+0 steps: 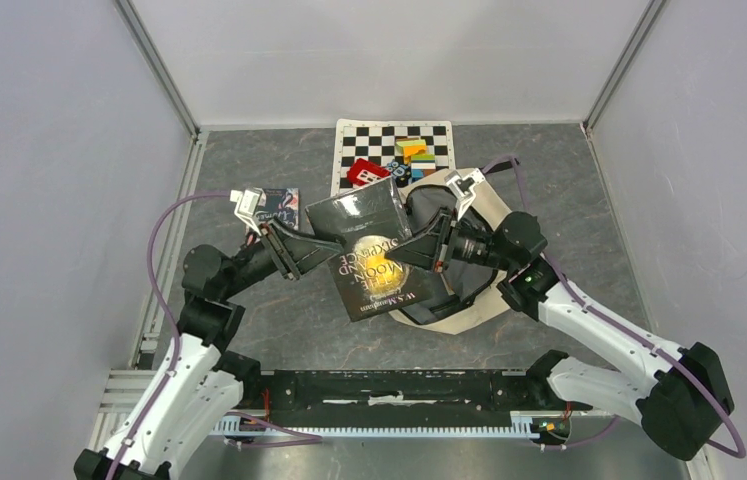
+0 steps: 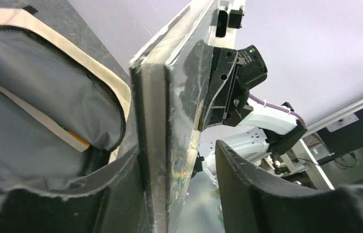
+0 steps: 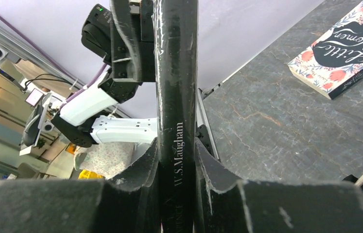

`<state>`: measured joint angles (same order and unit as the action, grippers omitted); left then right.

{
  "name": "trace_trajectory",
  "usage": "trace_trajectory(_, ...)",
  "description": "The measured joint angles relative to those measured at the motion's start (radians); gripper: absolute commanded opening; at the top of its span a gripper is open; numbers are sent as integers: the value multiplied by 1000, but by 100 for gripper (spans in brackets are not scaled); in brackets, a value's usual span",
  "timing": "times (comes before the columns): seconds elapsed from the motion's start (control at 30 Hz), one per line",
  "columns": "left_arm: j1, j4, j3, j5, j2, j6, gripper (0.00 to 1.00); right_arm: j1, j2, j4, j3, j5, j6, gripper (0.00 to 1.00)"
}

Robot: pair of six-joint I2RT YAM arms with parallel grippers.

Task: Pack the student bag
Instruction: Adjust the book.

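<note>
A black book (image 1: 369, 260), "The Moon and Sixpence", hangs tilted in the air over the open cream student bag (image 1: 469, 315). My right gripper (image 1: 401, 250) is shut on the book's spine (image 3: 177, 73), and its fingers (image 3: 152, 160) press both sides. My left gripper (image 1: 317, 245) stands around the book's opposite edge (image 2: 169, 97). One finger lies against the back cover and the other finger (image 2: 237, 170) stands apart from the front cover. The bag's grey lining (image 2: 33, 97) shows below, with a white and yellow item (image 2: 70, 135) inside.
A second book, "Little Women" (image 1: 279, 207), lies on the table at the left and also shows in the right wrist view (image 3: 344, 48). A checkerboard mat (image 1: 369, 140) at the back holds coloured blocks (image 1: 416, 155) and a red item (image 1: 367, 172). Walls close in on three sides.
</note>
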<state>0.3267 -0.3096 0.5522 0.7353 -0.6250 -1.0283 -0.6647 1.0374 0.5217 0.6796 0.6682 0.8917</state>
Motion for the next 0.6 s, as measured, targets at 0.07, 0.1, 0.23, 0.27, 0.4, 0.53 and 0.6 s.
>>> trace_trajectory(0.07, -3, -13, -21, -3, 11, -19, 27, -3, 9, 14, 3, 11, 16, 0)
trace_trajectory(0.1, -6, -19, -33, -2, 13, -30, 18, -3, 11, 21, 7, 18, 23, 0)
trace_trajectory(0.23, -6, -76, -55, 0, 29, -70, 2, -4, 25, -19, 39, 29, 26, 31)
trace_trajectory(0.27, -7, -85, -60, -2, 36, -77, 2, -5, 25, -46, 58, 28, 16, 43)
trace_trajectory(0.4, -5, -77, -66, -13, 61, -91, 2, -10, 21, -220, 150, -59, -112, 84)
trace_trajectory(0.53, 0, 43, -79, -32, 78, -89, 2, 16, -14, -409, 215, -202, -258, 98)
trace_trajectory(0.6, 0, 136, -80, -65, 79, -79, 2, 48, -40, -523, 241, -272, -328, 98)
